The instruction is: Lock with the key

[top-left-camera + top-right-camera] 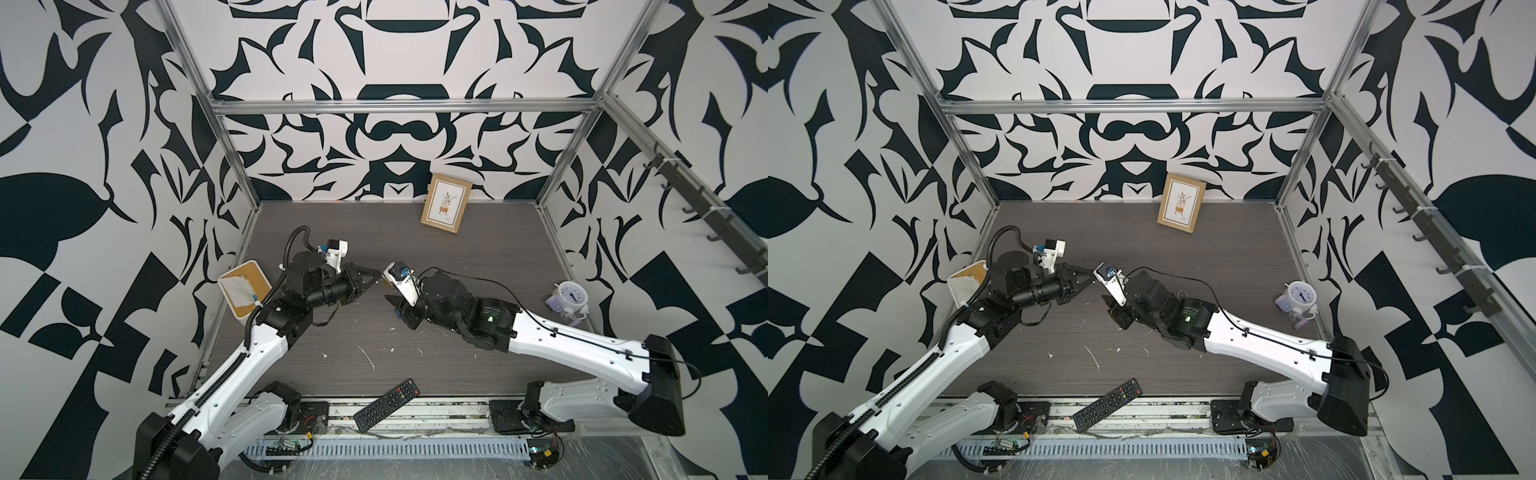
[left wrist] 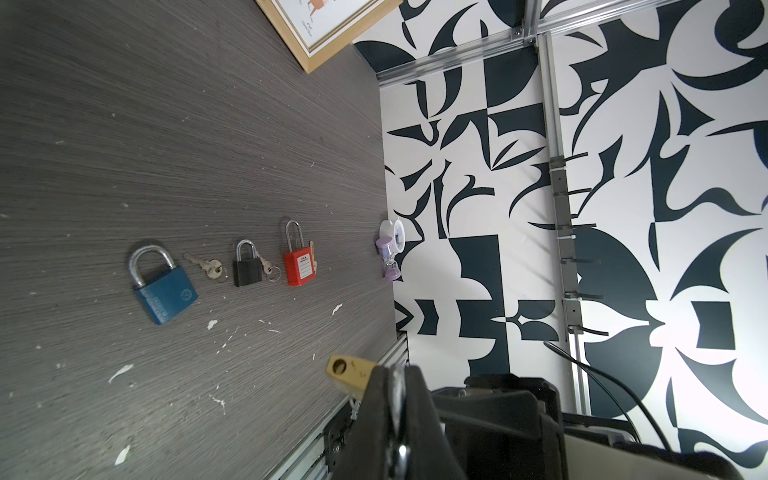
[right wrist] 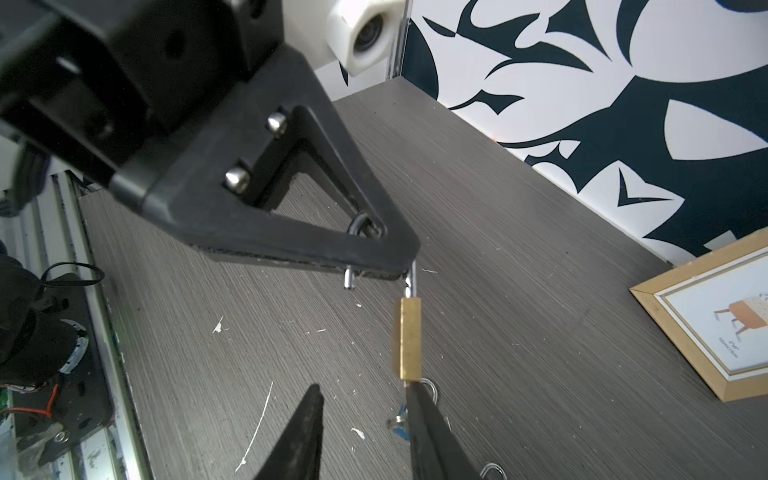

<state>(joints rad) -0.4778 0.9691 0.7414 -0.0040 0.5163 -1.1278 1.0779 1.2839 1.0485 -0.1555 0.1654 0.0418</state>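
A remote point(image 1: 386, 405) lies at the table's point(image 1: 478, 249) front edge. Mid-table, the left gripper point(image 3: 397, 259) is clamped on the shackle point(image 3: 412, 278) of a brass padlock point(image 3: 409, 336); the right gripper's point(image 3: 362, 388) jaws stand apart beside the dangling key point(image 3: 398, 420). A frame point(image 1: 446, 203) leans at the back.

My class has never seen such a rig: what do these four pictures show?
Two robot arms work at a table. Two pictures look down from overhead; two come from cameras on the arms' wrists. The left end effector is shut on the shackle of a brass padlock. The right end effector is open near its base. On the table lie a blue padlock, a black padlock and a red padlock, keys beside them, and, at its front edge, a remote.
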